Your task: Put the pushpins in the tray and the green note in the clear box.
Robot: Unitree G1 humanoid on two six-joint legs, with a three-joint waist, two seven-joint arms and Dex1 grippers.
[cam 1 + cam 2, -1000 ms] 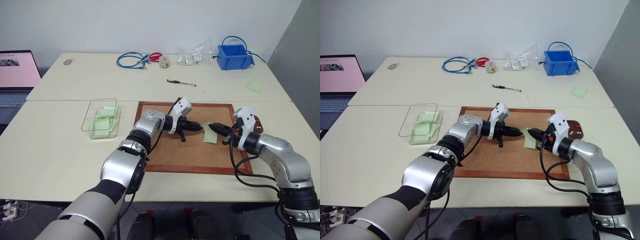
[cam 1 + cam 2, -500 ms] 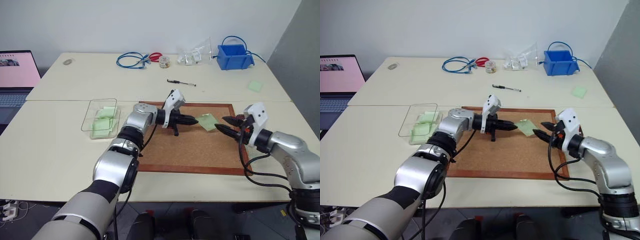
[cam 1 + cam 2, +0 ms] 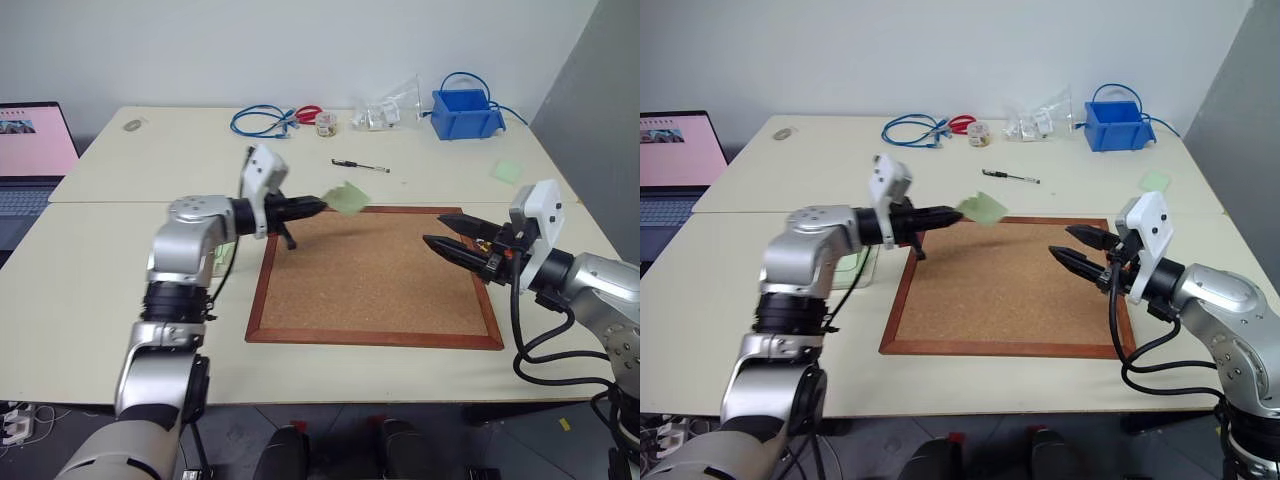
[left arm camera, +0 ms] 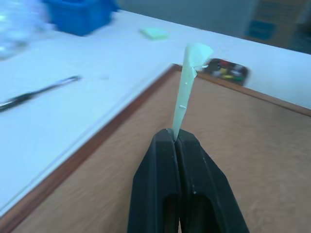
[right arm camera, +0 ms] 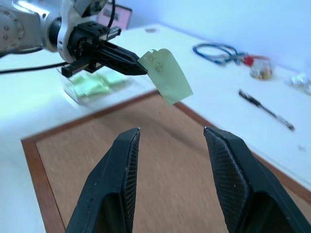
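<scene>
The green note (image 3: 347, 198) is a thin, pale green square of paper, slightly curled, with one corner bent over at its free end. It hangs in the air above the far left corner of the cork board (image 3: 380, 280), pinched by one edge between the closed fingers of the left gripper (image 3: 318, 205). Faint handwriting marks its face near the pinched edge (too small to read).

From the board's centre, the clear box (image 3: 855, 268) lies at about 9 o'clock, just beside the board's frame and partly behind the left arm, with pale green paper inside. In the left wrist view the tray (image 4: 226, 72) sits beyond the board's far edge with small coloured specks in it.

The right gripper (image 3: 447, 248) hovers over the board's right side at 3 o'clock, fingers spread and empty.
</scene>
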